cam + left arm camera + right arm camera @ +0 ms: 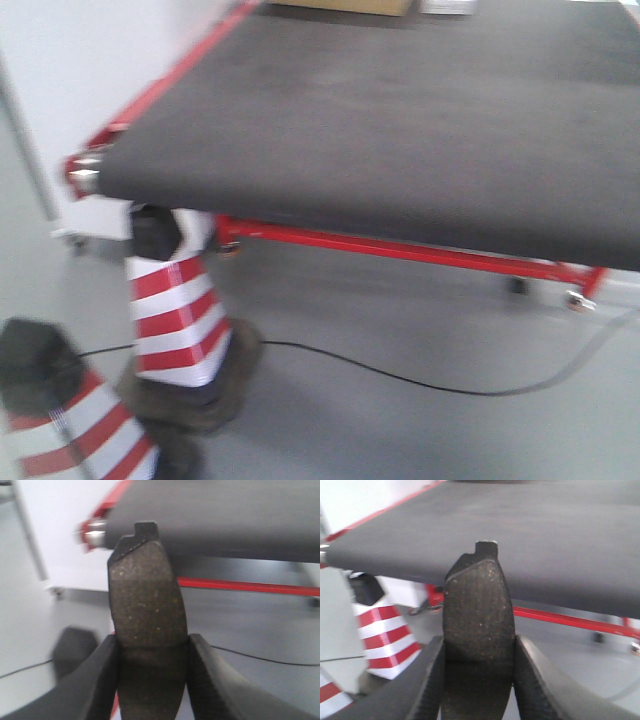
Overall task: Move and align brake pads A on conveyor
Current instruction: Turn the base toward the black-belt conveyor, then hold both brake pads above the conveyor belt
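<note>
Grey floor runs under the wide, dark charcoal, felt-like conveyor belt (400, 120) with red edge strips; 2 red-and-white striped cones (175, 320) stand by its corner. The left claw (152, 642) clamps a flat, dark grey oblong brake pad (145, 600), upright between its fingers. The right claw (479, 645) clamps a second brake pad (479, 600) likewise; the belt lies beyond both.

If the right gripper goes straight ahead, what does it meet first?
Probably the conveyor, at its near edge; the brake pad in the right gripper would touch first, though depth is unclear.
</note>
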`<state>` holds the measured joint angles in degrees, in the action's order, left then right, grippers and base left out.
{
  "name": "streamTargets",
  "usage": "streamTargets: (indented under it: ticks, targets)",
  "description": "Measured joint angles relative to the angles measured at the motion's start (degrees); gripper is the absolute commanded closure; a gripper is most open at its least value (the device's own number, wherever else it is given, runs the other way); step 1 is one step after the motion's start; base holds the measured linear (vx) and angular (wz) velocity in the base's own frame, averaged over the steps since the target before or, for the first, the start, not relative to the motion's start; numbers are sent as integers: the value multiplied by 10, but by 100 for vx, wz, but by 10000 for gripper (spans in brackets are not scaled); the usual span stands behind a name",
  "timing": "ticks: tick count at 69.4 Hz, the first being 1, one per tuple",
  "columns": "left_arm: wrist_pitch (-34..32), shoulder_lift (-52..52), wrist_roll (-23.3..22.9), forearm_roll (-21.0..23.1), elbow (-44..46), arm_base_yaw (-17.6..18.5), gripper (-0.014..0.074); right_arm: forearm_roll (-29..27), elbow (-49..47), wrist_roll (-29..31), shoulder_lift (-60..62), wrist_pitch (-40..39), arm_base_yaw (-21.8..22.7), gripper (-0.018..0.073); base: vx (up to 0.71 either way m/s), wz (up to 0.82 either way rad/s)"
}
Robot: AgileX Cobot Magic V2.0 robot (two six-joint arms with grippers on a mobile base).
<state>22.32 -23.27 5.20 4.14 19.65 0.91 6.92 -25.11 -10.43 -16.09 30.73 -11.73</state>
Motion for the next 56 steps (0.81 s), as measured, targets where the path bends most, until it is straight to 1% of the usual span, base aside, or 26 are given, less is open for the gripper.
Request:
streamTargets:
  ticks: [10, 18, 38, 56]
  targets:
    - [0, 0, 0, 0, 0, 0, 602, 0, 0, 0, 0, 0, 0, 566, 0, -72]
    - [0, 0, 0, 1, 0, 0, 602, 1, 0, 0, 0, 0, 0, 566, 0, -45]
    - [0, 0, 0, 1, 0, 0, 602, 1, 0, 0, 0, 0, 0, 566, 5, -12]
    - [0, 0, 0, 1, 0, 0, 602, 0, 0, 0, 0, 0, 0, 566, 14, -15]
